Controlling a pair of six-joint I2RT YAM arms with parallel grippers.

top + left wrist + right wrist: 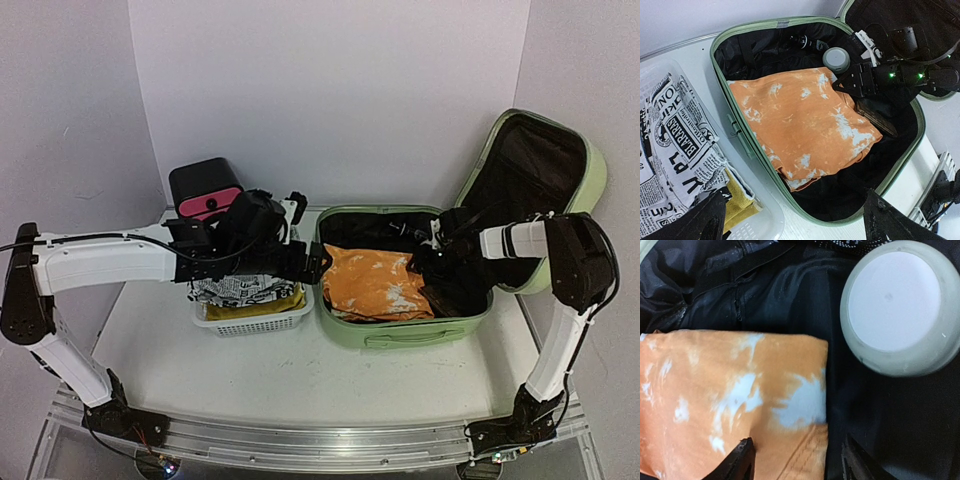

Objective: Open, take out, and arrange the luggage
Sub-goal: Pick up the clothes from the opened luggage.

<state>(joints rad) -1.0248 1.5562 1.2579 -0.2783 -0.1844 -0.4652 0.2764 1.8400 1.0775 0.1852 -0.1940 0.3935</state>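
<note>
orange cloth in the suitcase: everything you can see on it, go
The orange cloth is a folded garment of soft woven fabric with white bleached blotches and a stitched hem at one corner. It lies flat as a rough rectangle on the black lining in the lower shell of the luggage. A brown flat item lies at its right edge. The right gripper hangs over that edge, jaws apart; contact is unclear.

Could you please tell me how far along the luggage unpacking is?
Done: luggage open, lid up; print cloth and yellow cloth in the basket. In hand: right end effector straddles a corner of the orange cloth, grip not evident; left end effector hovers open. Left: orange cloth, round tub and brown item are inside.
</note>
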